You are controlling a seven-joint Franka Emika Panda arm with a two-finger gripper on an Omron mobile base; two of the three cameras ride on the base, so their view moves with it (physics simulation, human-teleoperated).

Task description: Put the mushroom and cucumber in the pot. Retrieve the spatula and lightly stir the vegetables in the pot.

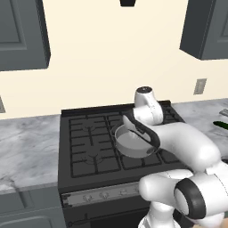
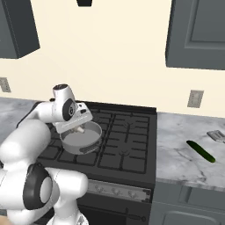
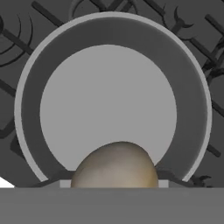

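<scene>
Our gripper [image 2: 79, 128] holds the mushroom [image 3: 114, 165] between jaws closed tight on its tan cap, directly above the pot [image 3: 26, 109] on the stove [image 2: 127, 145]. Seen from the hand, the cap sits low against the pot's bare grey floor, with nothing else inside the rim.

We judge the first drop to be near (how high the mushroom hangs above the floor we cannot tell). Let go from too far up and the round cap could bounce or roll over the shallow wall onto the grates. A descent off centre could knock the rim and shift the pot on its burner.

The cucumber [image 2: 201, 151] lies well apart on the marble counter [image 2: 176, 145] right of the stove, and beyond it a grey blade at the frame edge looks like the spatula [image 2: 216, 136].
</scene>
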